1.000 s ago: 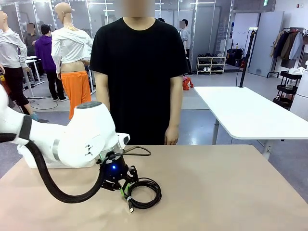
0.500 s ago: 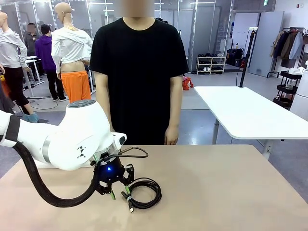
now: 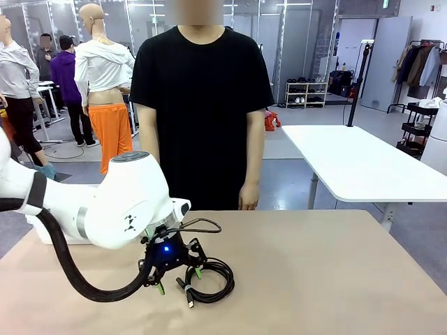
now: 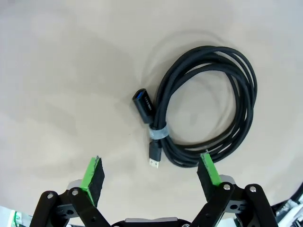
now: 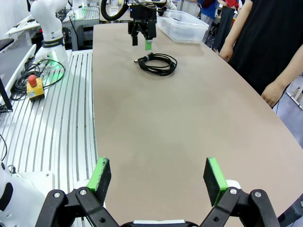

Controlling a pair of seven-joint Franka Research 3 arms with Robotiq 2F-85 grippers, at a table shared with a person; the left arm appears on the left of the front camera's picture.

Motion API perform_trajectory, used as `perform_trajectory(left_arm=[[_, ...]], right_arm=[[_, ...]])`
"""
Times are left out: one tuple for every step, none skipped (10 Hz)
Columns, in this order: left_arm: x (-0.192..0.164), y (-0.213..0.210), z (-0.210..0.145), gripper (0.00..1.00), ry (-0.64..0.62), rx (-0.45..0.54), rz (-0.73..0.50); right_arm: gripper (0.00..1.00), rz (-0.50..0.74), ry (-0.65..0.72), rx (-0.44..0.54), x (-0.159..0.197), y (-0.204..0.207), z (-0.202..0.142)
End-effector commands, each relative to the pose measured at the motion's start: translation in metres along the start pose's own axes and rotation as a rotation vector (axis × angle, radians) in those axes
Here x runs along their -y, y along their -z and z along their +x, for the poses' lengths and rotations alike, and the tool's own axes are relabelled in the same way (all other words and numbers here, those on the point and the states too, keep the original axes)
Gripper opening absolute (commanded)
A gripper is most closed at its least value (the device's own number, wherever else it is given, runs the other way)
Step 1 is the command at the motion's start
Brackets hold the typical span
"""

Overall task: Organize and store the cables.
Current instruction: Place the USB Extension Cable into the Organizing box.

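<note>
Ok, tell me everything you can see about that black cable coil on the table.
The cable is a thin black cord wound in a round coil of several loops, lying flat on the tan table. A pale band binds the loops at one side, where two plug ends sit: one with a blue insert, one metal-tipped. The left gripper hovers over it, jaws open, one pad at the coil's edge.

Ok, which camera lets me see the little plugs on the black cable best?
The left wrist view. It looks straight down on the coiled cable, so both plug ends beside the grey tie are clear. In the front view the cable is small and partly behind the left gripper. In the right wrist view it is far away.
</note>
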State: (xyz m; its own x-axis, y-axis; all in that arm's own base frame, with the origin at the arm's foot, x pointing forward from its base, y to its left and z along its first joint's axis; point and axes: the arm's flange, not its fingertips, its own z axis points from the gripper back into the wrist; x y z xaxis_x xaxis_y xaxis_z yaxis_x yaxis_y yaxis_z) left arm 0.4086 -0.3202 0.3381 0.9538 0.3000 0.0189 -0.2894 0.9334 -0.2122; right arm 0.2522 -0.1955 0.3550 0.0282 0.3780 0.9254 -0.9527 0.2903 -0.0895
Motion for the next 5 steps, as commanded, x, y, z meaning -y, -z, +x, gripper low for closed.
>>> perform_trajectory(left_arm=[[0.017,0.009,0.009,1.0,-0.02,0.01,0.023],[0.02,0.014,0.011,1.0,-0.025,0.007,0.045],[0.023,0.02,0.01,1.0,-0.021,-0.016,0.062],[0.025,0.025,0.011,1.0,-0.015,-0.002,0.078],[0.027,0.028,0.011,0.66,-0.008,0.013,0.095]], right_arm=[[1.0,-0.005,0.004,0.004,0.001,-0.001,0.001],[1.0,-0.005,0.004,0.004,0.001,-0.001,0.001],[1.0,-0.005,0.004,0.004,0.001,-0.001,0.001],[1.0,-0.005,0.004,0.004,0.001,-0.001,0.001],[1.0,-0.005,0.004,0.004,0.001,-0.001,0.001]])
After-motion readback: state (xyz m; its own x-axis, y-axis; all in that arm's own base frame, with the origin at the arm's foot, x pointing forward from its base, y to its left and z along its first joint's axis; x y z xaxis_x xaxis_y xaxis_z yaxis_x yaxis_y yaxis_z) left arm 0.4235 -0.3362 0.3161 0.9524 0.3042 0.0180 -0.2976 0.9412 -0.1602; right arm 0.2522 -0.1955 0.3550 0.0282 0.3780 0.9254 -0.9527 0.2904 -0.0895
